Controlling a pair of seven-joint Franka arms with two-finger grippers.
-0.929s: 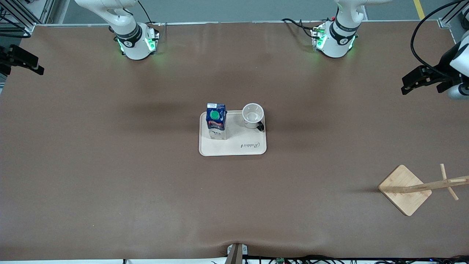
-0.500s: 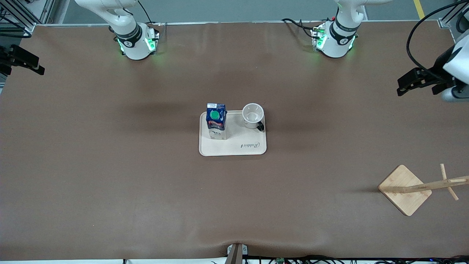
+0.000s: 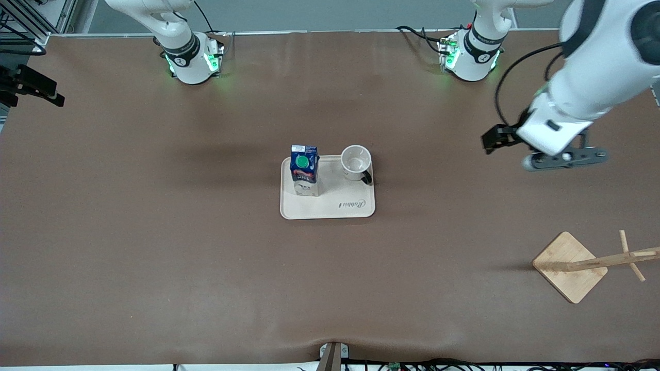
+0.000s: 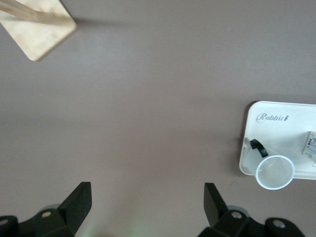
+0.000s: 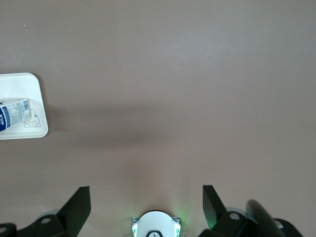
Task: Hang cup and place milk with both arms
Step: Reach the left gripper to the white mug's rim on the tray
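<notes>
The white cup [image 3: 356, 162] stands upright on a cream tray [image 3: 330, 208] at mid-table, its black handle turned toward the front camera. On the same tray stands the blue milk [image 3: 304, 170] with a green cap, beside the cup toward the right arm's end. My left gripper [image 3: 496, 140] hangs open and empty over bare table between the tray and the left arm's end. In the left wrist view the gripper [image 4: 146, 190] is open, and the cup [image 4: 274, 173] and tray [image 4: 276, 128] lie off to one side. My right gripper [image 3: 51, 95] waits open, high at the right arm's end; in its wrist view [image 5: 146, 192] it holds nothing.
A wooden rack with a square base [image 3: 570, 265] and pegged post stands near the left arm's end, closer to the front camera than the tray. Its base [image 4: 37, 24] shows in the left wrist view. A brown mat covers the table. Cables run along both long edges.
The left arm has swung in from the table's end toward the tray, and its gripper now hangs over the mat. The right arm has barely moved. Both grippers stay open.
</notes>
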